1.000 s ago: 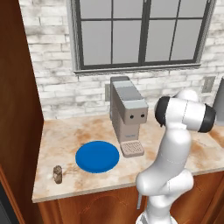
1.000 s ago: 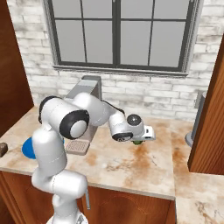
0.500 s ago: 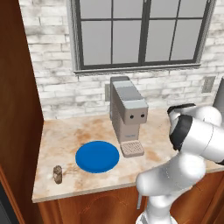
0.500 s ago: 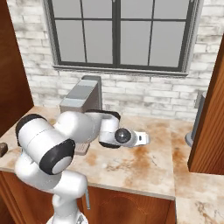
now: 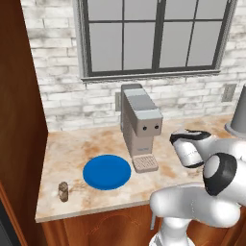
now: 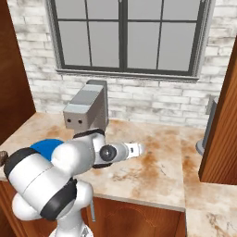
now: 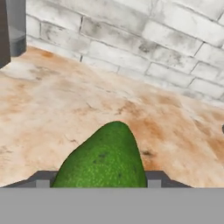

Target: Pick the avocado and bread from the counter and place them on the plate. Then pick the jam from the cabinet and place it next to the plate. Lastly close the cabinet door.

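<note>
1. The claw was pinching the avocado between its two fingers, above the counter.
2. The arm reached out low over the right part of the counter, near the brick wall.
3. The blue plate lay to the left, by the coffee machine.
4. The bread stood at the near left edge.

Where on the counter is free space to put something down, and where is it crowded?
Free: the counter strip between plate and brick wall, and the stretch right of the coffee machine. Crowded: plate, machine tray and bread sit close at the front left.
</note>
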